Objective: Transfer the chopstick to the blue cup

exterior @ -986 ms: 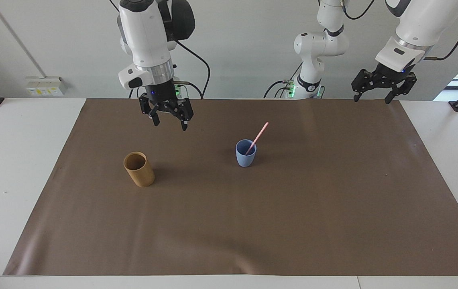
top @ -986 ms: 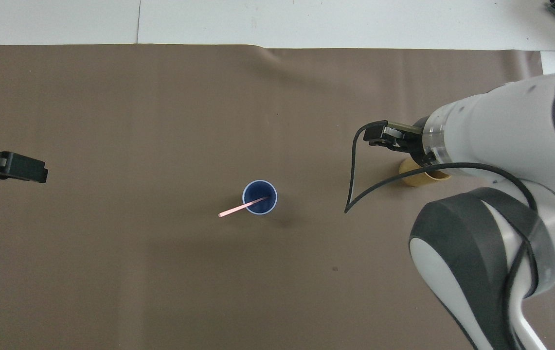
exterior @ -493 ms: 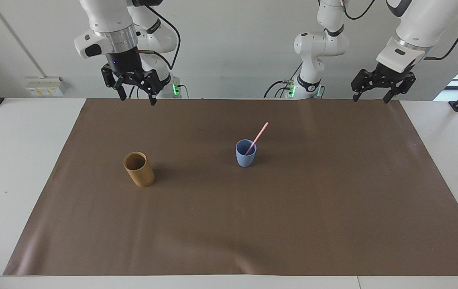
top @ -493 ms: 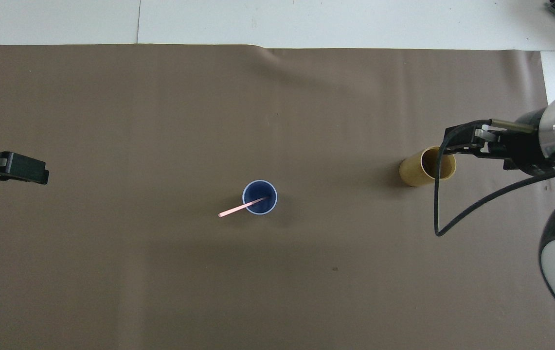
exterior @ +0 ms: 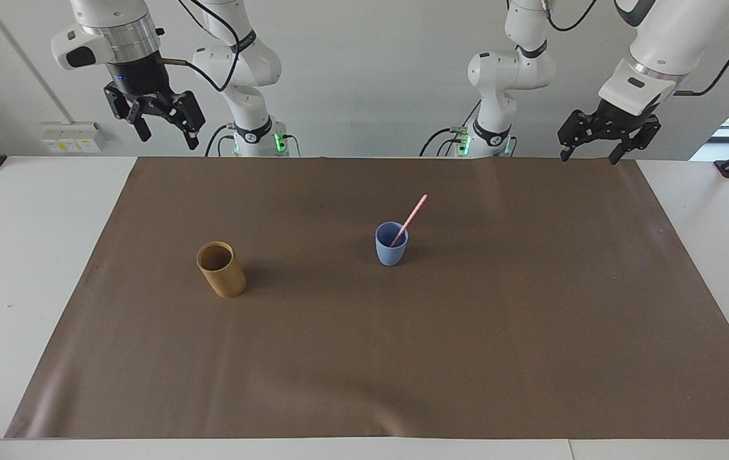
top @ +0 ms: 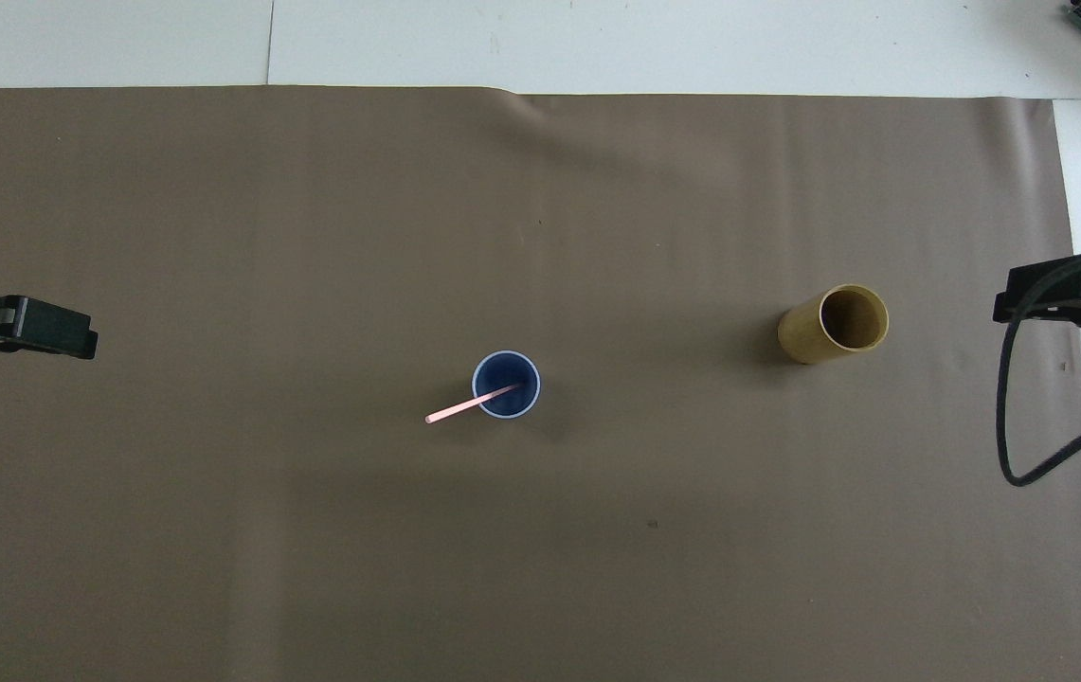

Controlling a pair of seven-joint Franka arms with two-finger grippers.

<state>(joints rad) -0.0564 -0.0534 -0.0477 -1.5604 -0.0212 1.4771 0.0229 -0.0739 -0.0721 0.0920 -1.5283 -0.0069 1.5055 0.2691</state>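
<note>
Facing view: brown rectangular mat (exterior: 364,358) covering the white table (exterior: 25,255). Right gripper (exterior: 163,131) and left gripper (exterior: 591,152), both raised over the mat's left and right ends, jaws spread, empty. Tan-brown cylindrical cup (exterior: 221,269) toward the right arm's end. Light-blue tapered plastic cup (exterior: 391,245) mid-mat, holding the thin pink chopstick (exterior: 410,219), which leans on its rim.

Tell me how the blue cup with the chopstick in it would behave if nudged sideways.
The blue cup is small and tapers to a narrow base, so it would probably tip rather than slide. The chopstick leans on its rim and sticks out well above it, likely adding top weight toward that side. It looks like light plastic, so a slight push may move it.
</note>
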